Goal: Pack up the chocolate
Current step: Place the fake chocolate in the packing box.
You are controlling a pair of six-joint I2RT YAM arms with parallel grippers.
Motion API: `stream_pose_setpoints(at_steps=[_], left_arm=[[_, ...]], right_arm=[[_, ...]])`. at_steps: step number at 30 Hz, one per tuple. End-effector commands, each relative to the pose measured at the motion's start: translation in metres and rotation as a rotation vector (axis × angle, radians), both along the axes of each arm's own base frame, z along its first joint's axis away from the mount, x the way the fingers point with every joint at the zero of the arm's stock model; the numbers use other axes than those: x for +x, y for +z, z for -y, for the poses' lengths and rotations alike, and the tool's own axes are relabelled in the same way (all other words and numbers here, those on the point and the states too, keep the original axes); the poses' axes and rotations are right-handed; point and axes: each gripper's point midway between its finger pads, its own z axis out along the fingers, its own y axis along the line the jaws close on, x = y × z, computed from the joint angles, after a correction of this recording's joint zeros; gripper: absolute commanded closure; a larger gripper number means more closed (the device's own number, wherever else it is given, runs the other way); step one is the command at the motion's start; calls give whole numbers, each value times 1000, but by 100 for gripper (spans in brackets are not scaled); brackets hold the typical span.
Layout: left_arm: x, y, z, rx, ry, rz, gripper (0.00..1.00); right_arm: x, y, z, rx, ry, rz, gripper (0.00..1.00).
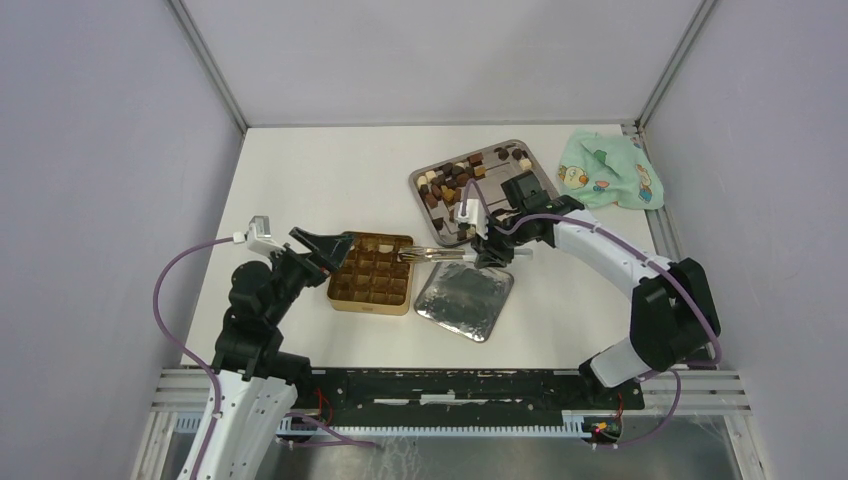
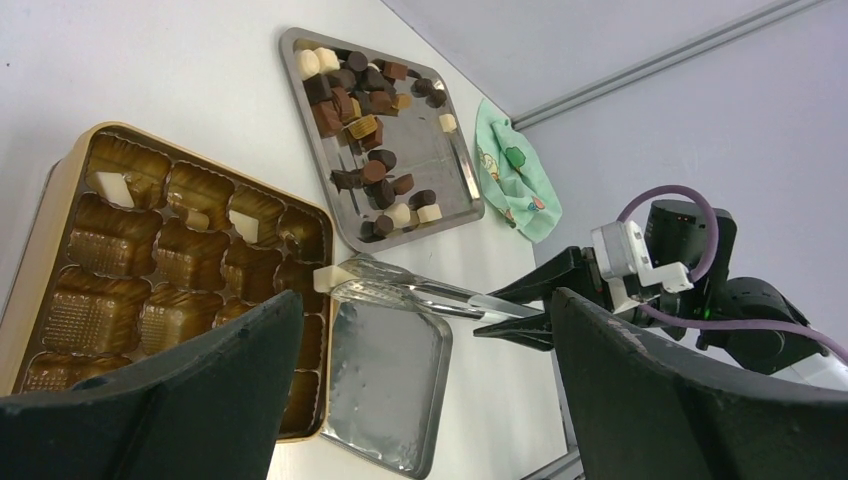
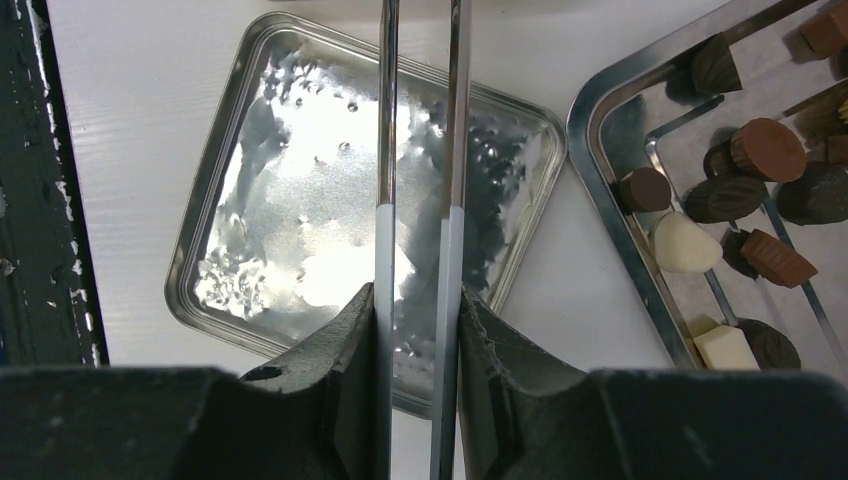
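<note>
- My right pincer (image 3: 418, 300) is clamped on the handles of the tongs (image 1: 450, 254). The tong tips pinch one cream-white piece (image 2: 328, 278) at the right rim of the gold tin (image 1: 370, 305), mid-tabletop.
- The rest of the chocolate (image 1: 470, 170) lies on the steel tray (image 2: 300, 100) toward the tabletop's far right corner. A few pieces sit in the tin's cells, and most cells look bare.
- I judge the step to be setting this piece into a free cell. I should carry the tips over the rim and level them above one pocket.
- I should lower until the piece is inside the pocket walls, then ease the squeeze slowly so it drops straight.
- The risk is a slip onto the empty silver pan (image 3: 300, 200) beside the tin, so I hold my squeeze even.
- My left pincer (image 1: 335, 240) hangs with jaws apart at the tin's left side, holding nothing. It could brace the tin there.
</note>
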Motion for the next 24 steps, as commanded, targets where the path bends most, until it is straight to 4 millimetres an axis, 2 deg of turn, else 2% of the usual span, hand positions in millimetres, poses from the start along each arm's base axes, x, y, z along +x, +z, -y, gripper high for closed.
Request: stream_pose_setpoints(at_steps=[1,8,24], left_arm=[[0,6,0,-38,13,7,3],[0,5,-1,-35,16,3,3],[1,6,-1,-35,16,1,3]], right_arm=[[19,15,-15,21,-15,64,91],[20,12,-22,7,-11,62,85],[21,12,-25,2,-14,61,62]])
